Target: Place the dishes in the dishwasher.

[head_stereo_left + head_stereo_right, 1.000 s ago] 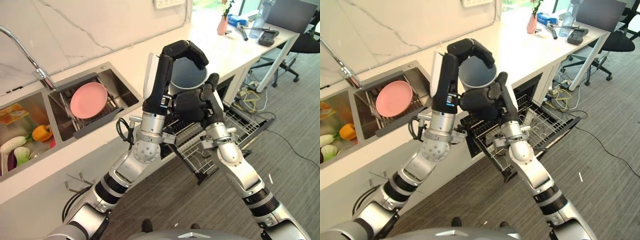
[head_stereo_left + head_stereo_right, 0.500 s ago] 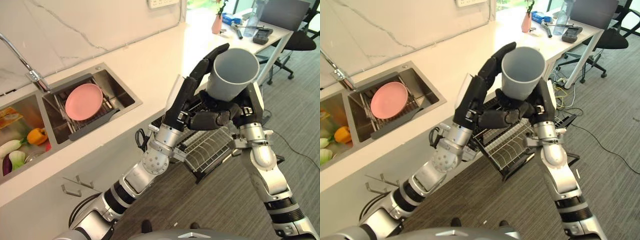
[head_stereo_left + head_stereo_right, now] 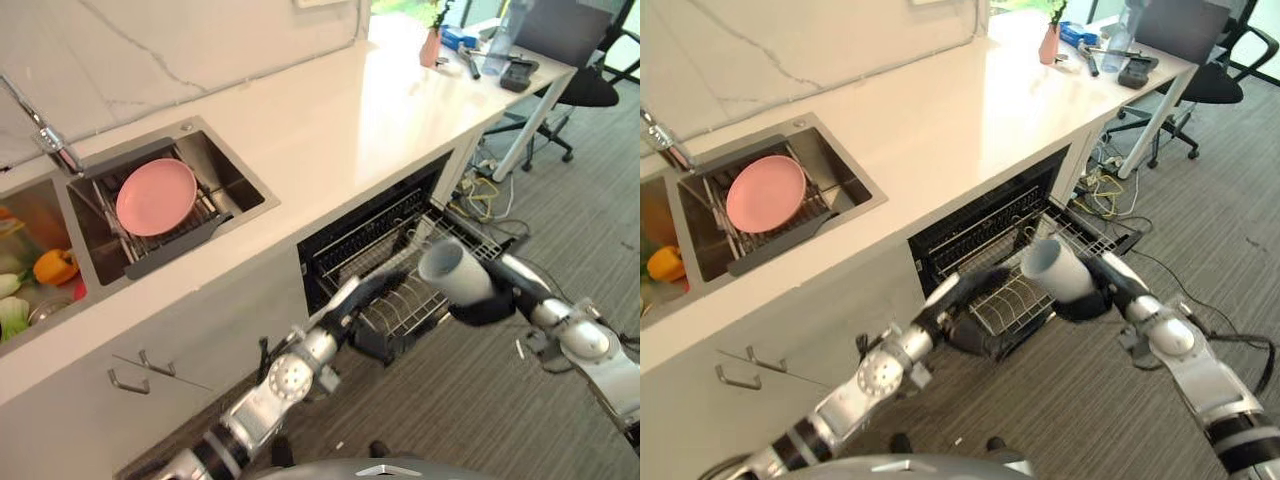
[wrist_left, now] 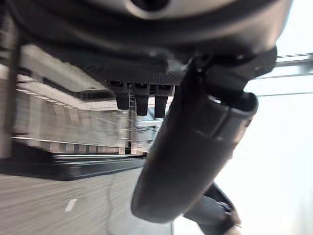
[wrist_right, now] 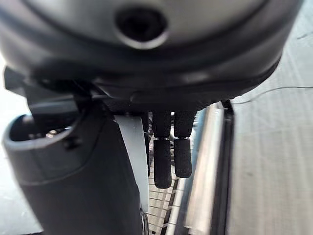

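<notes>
The right hand (image 3: 492,305) is curled round a grey cup (image 3: 455,270), gripping it low on its body so the cup lies tilted, mouth pointing up and toward the counter. It hangs over the outer part of the pulled-out dishwasher rack (image 3: 400,300), not yet set among the wires. In the right wrist view the fingers (image 5: 168,156) reach down with the rack's wire grid and edge rail just beyond them.

The left hand (image 3: 362,312) is moving fast through the air by the same rack, its dark fingers open and empty.

Further out, the dishwasher opening (image 3: 370,225) gapes under the white counter (image 3: 330,120), and a pink plate (image 3: 156,197) waits on the drying rack in the sink (image 3: 245,180), with vegetables in the basin beside it.

The risks, as I judge them: the cup is held at a slant, so releasing it from above could send it rolling off the front of the rack onto the floor. The two hands are also close together — lowering the cup carelessly could knock it against the left hand or catch its rim on a tine.
</notes>
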